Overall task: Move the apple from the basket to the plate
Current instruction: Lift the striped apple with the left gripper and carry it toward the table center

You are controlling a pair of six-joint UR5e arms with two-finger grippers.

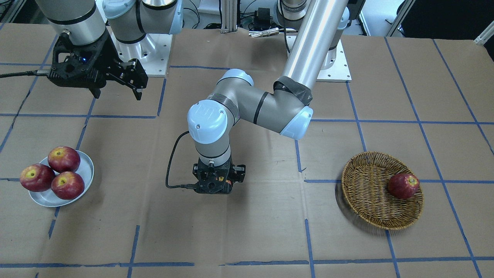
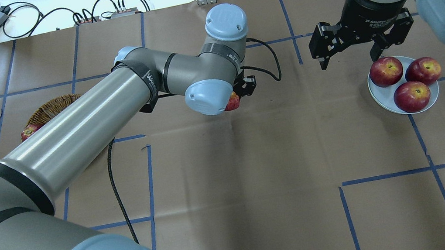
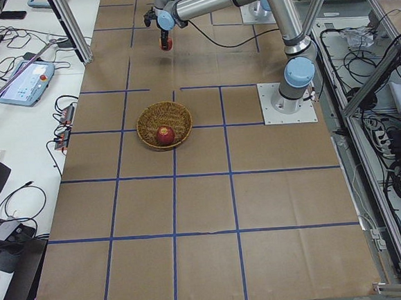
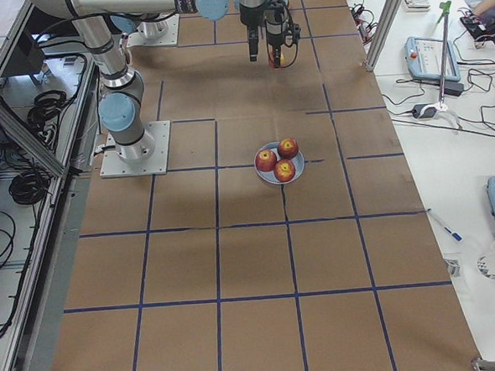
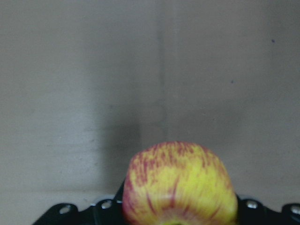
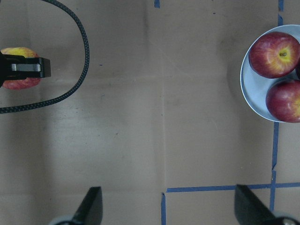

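The left claw (image 2: 240, 92) is clamped on the apple (image 5: 180, 185), a yellow fruit streaked with red. The left wrist view shows it seated between the claw's black sides, with brown table (image 1: 247, 231) beyond it. In the overhead view the claw and apple sit near the middle of the table, a little toward 12 o'clock. They are between the basket (image 1: 366, 189) and the plate (image 1: 88, 166) and well apart from both. The right wrist view shows one black finger (image 6: 28, 68) lying across the fruit. The apple appears to be held clear of the table.

In the overhead view the basket lies at 9 o'clock, mostly hidden behind the left arm. The front-facing view shows it whole, with one dark red apple (image 1: 403, 186) resting against its rim. The plate lies at 3 o'clock in the overhead view and carries three dark red apples (image 2: 385, 72) packed close together.

The right claw (image 2: 349, 57) hovers at about 10 o'clock of the plate in the overhead view. Its fingers (image 6: 91, 206) are spread wide apart and hold nothing. It hangs above the table, well higher than the apples on the plate.

A black cable (image 1: 170, 170) loops from the left wrist. Blue tape lines cross the brown table covering in a grid.
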